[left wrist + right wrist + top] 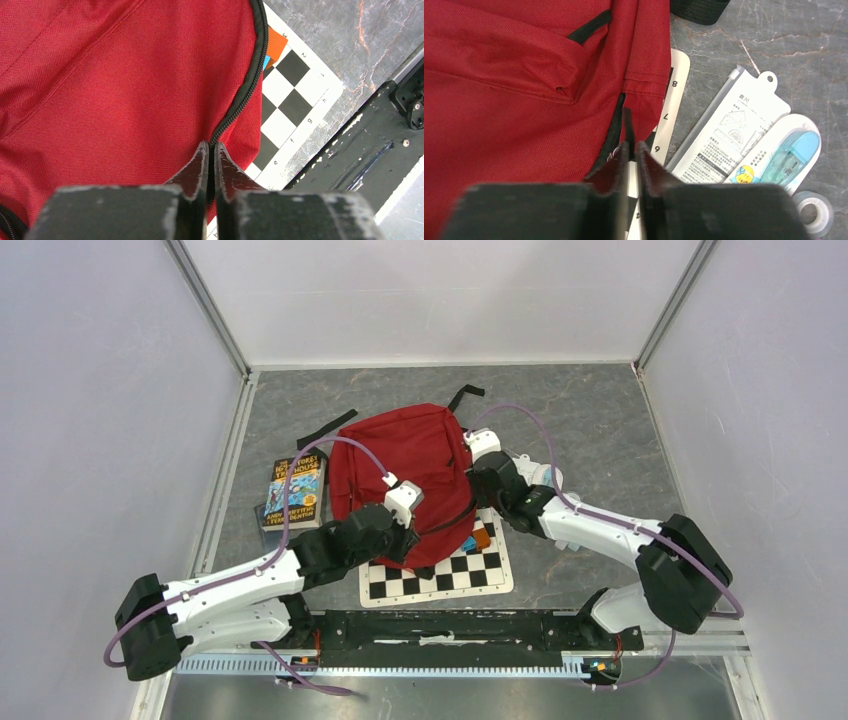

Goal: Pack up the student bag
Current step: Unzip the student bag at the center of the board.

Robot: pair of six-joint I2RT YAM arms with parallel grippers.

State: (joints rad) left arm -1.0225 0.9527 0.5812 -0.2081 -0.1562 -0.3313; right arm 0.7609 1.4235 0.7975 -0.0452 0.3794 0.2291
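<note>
The student bag [410,465] is a red backpack lying flat mid-table, partly over a chessboard mat [440,575]. My left gripper [405,538] is at the bag's near edge. In the left wrist view it [210,146] is shut, pinching the fabric at the black zipper [252,75]. My right gripper [478,482] is at the bag's right side. In the right wrist view it [631,146] is shut on a thin black zipper pull [627,125] next to the zipper [614,135]. The bag fills the left of both wrist views [514,100].
A colourful book [296,492] lies left of the bag. Black straps [325,428] trail behind it. Orange [276,44] and blue pieces lie on the mat at the bag's edge. A ruler packet [729,135], a blue correction tape [786,152] and a tape roll [814,212] lie on the right.
</note>
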